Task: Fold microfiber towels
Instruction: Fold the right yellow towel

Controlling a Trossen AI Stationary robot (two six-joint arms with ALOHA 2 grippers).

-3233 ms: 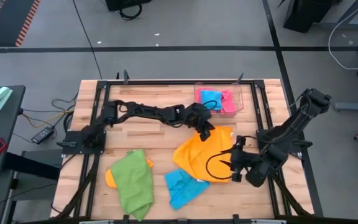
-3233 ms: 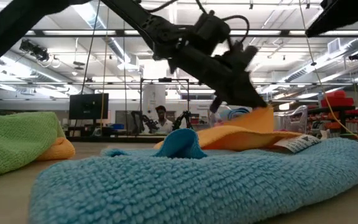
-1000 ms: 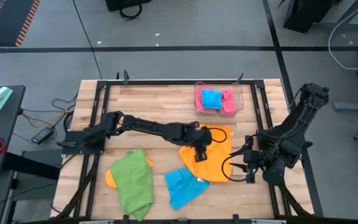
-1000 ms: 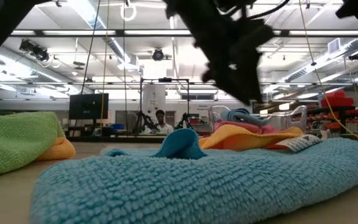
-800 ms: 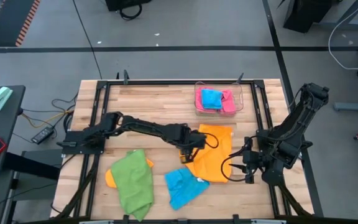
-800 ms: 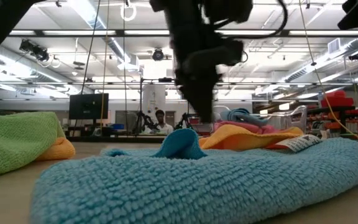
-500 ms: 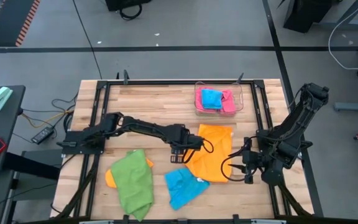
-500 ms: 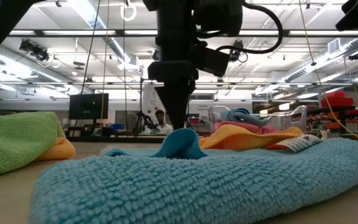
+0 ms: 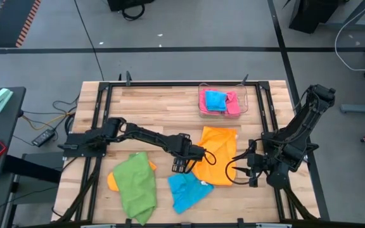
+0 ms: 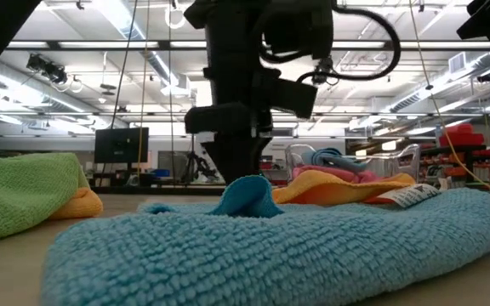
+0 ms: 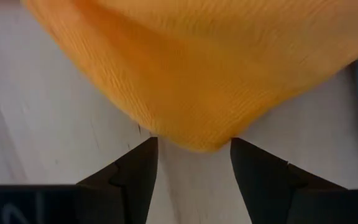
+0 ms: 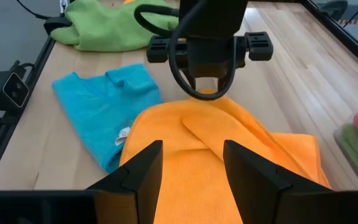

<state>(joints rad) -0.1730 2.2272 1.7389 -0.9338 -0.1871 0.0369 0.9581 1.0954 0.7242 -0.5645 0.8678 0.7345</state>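
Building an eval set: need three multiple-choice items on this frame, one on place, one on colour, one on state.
1. Where is the left gripper?
A. at the orange towel's near-left corner
B. over the clear tray
C. on the green towel

2. What colour is the towel next to the orange one, toward the table's front edge?
A. pink
B. sky blue
C. green

3. How are the left gripper's fingers?
A. shut on the orange towel
B. shut on nothing
C. open

Answers: 1 A, the high view puts it at that corner. 2 B, the blue cloth lies just in front. 3 C, the left wrist view shows the fingers apart with the orange corner ahead of the gap, not pinched.
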